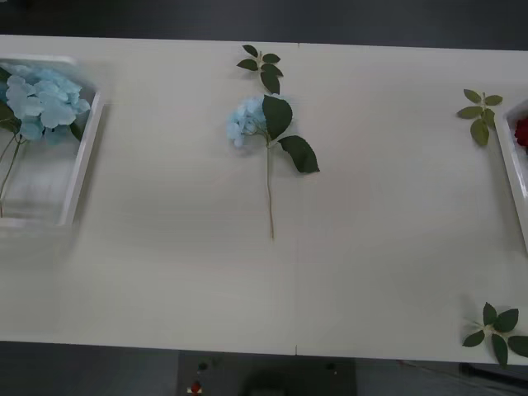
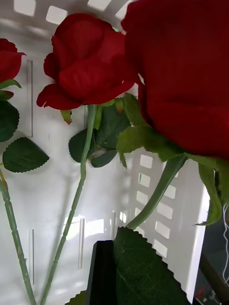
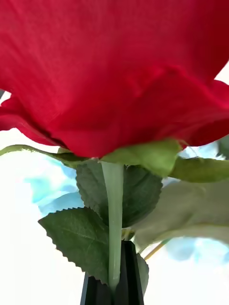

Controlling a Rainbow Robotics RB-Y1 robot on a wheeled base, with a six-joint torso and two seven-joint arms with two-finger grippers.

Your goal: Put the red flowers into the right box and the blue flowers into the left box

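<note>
One blue flower (image 1: 247, 120) is lying mid-surface (image 1: 371, 247); more blue flowers (image 1: 41, 103) are resting in the left box (image 1: 78, 177), leaf sprigs (image 1: 262, 66) lying nearby.

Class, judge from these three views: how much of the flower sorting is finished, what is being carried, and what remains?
Done: blue flowers lie in the left box, and red roses lie in the right box. In hand: the left gripper is shut on a rose stem, with blue flowers behind it; the right gripper holds another rose over the right box. Left: one blue flower mid-table.
</note>
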